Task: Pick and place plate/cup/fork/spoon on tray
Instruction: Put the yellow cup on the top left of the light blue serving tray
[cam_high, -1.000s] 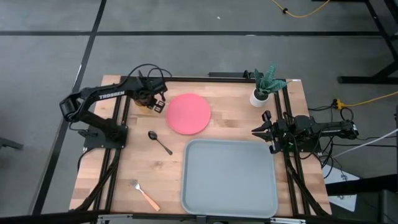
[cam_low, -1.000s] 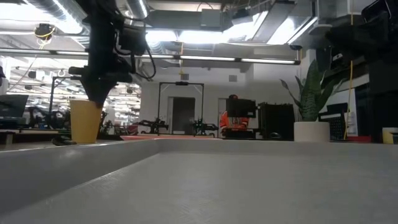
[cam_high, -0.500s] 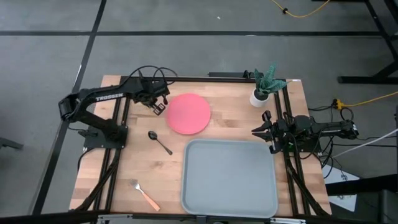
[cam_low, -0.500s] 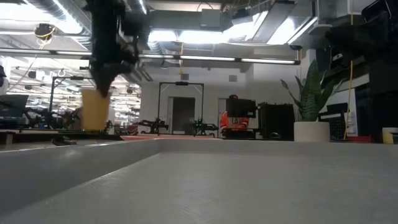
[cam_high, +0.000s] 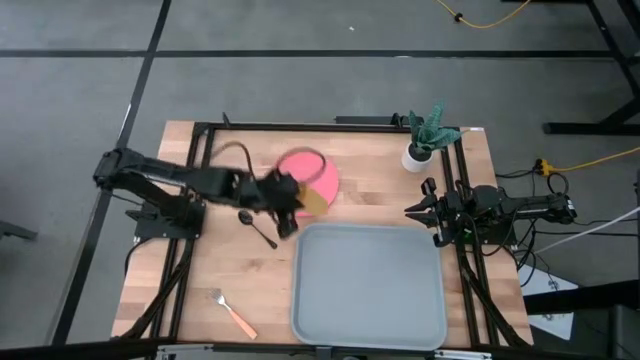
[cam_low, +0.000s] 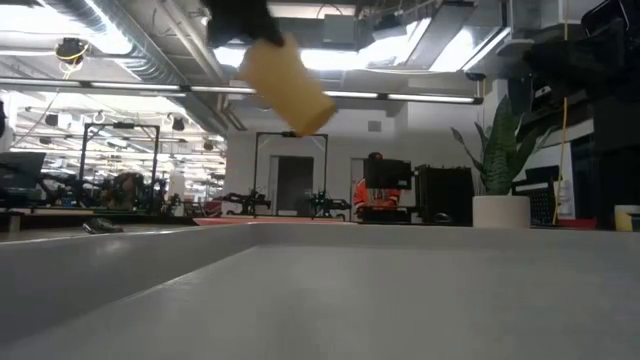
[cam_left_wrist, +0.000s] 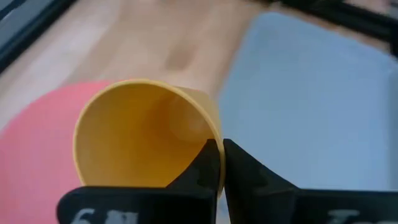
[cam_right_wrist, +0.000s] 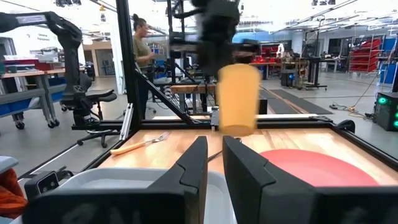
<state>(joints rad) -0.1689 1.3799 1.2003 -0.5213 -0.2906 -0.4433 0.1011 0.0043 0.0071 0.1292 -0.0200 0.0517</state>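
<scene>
Risk first: we judge the cup (cam_high: 313, 200) could slip or tip on the way to the tray (cam_high: 369, 287). It is carried tilted, held by its rim wall only, and any jolt or early release would drop it short, onto the plate (cam_high: 322, 176) or the bare wood beside the tray. A second worry: the spoon (cam_high: 258, 229) lies close under the left arm's path, just off the tray's far-left corner, and a low pass could knock it.

Tool state: the left gripper (cam_high: 290, 203) is closed onto the cup, one finger inside the mouth and one outside, the wall pinched between them; the left wrist view shows the cup (cam_left_wrist: 146, 134) mouth-on with almost no gap at the fingers. The cup hangs in the air over the plate's edge nearest the tray, not yet above the tray.

The right gripper (cam_high: 418, 211) waits at the tray's right side, fingers parted, holding nothing.

The fork (cam_high: 232, 314) lies well left of the tray, untouched.
</scene>
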